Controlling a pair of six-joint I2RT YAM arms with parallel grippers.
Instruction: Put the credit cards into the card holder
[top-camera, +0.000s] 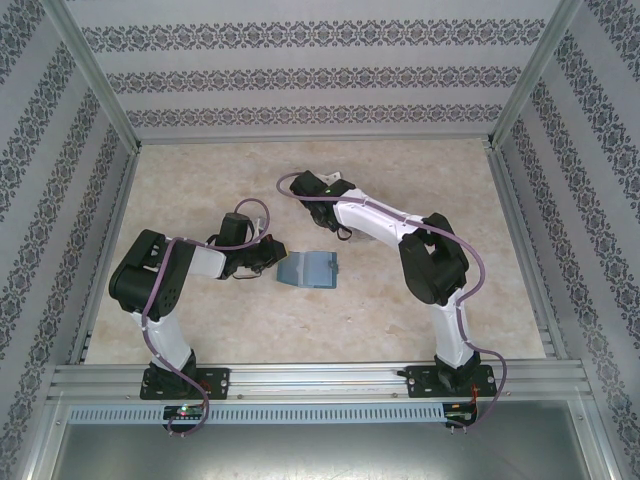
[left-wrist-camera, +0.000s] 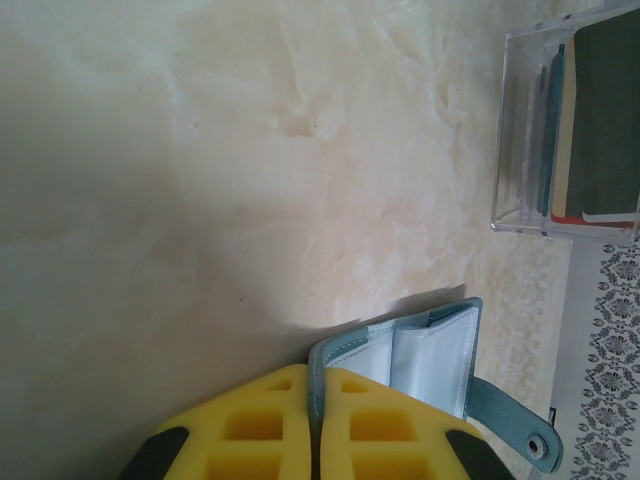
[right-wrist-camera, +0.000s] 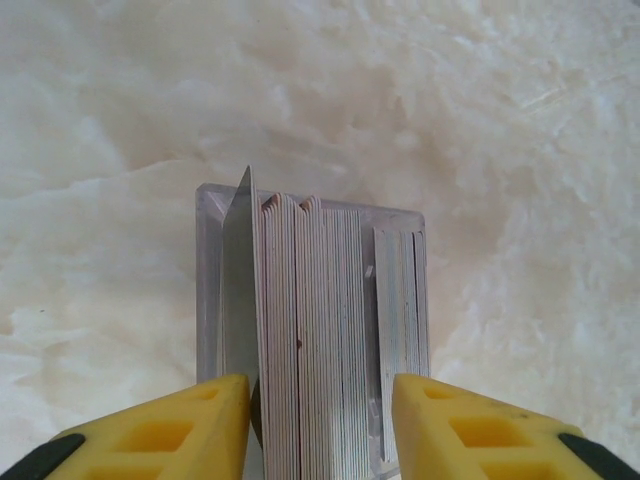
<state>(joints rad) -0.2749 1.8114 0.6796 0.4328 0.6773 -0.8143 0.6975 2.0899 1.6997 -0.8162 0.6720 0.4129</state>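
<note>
The card holder (top-camera: 310, 270), a teal-blue wallet, lies open mid-table. Its pale inner leaves (left-wrist-camera: 432, 350) and snap strap (left-wrist-camera: 537, 447) show in the left wrist view. My left gripper (left-wrist-camera: 318, 425) is shut on the edge of its teal cover, and appears at the wallet's left side (top-camera: 268, 256) from above. The credit cards (right-wrist-camera: 310, 330) stand edge-on in a clear plastic stand (right-wrist-camera: 207, 270), one grey card (right-wrist-camera: 240, 290) leaning left. My right gripper (right-wrist-camera: 320, 420) is open just above, its fingers on either side of the stack. A dark card (left-wrist-camera: 605, 110) faces the left wrist camera.
The clear stand (left-wrist-camera: 570, 130) sits at the back of the marble-patterned table, under the right gripper (top-camera: 312, 188) in the top view. Patterned walls and aluminium rails (top-camera: 300, 380) enclose the table. Bare tabletop lies in front of the wallet and to the right.
</note>
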